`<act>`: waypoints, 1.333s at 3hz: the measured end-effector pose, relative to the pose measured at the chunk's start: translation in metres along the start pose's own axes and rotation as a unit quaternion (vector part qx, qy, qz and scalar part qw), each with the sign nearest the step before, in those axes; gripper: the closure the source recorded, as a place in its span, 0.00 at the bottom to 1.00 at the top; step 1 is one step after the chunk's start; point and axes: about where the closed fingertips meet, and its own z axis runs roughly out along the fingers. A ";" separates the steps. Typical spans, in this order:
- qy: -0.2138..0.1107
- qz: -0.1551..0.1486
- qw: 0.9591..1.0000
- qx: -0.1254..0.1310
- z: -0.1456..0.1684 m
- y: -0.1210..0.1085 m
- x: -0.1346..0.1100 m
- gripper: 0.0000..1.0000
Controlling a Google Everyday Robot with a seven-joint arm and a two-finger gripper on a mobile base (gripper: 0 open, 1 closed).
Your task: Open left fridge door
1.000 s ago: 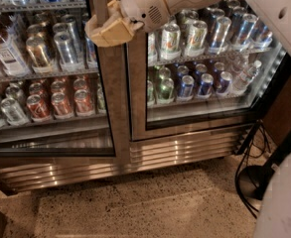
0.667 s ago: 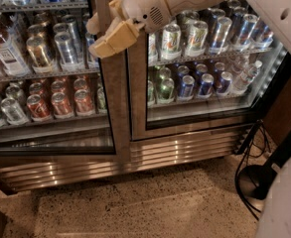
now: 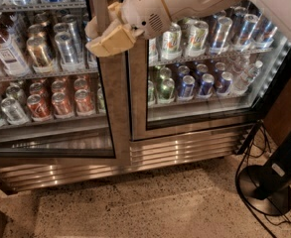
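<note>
The fridge [image 3: 184, 148] fills the upper view, with a ribbed steel grille along its base. The left fridge door [image 3: 111, 113] is the glass pane on the left, behind which stand shelves of cans and bottles. I cannot tell if it stands ajar. My gripper [image 3: 107, 35], beige-padded on a white arm, is at the door's right steel stile, by the seam between the two doors. The arm comes in from the upper right across the right door [image 3: 204, 119].
A black round-based stand [image 3: 265, 188] with trailing cables [image 3: 245, 155] sits on the floor at the right, close to the fridge's right corner. Speckled floor [image 3: 135, 207] spreads in front of the fridge. A dark wall edge rises at the far right.
The gripper has tipped slightly down and shifted a little along the centre stile. The door and the cans look the same.
</note>
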 end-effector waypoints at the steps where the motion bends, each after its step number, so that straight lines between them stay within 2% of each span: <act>1: 0.001 -0.012 1.000 0.025 -0.002 0.014 -0.008 0.51; 2: 0.001 -0.012 1.000 0.025 -0.003 0.015 -0.007 0.32; 3: 0.008 -0.008 0.999 0.052 -0.001 0.027 -0.007 0.09; 4: 0.027 -0.005 0.993 0.115 -0.001 0.055 -0.013 0.00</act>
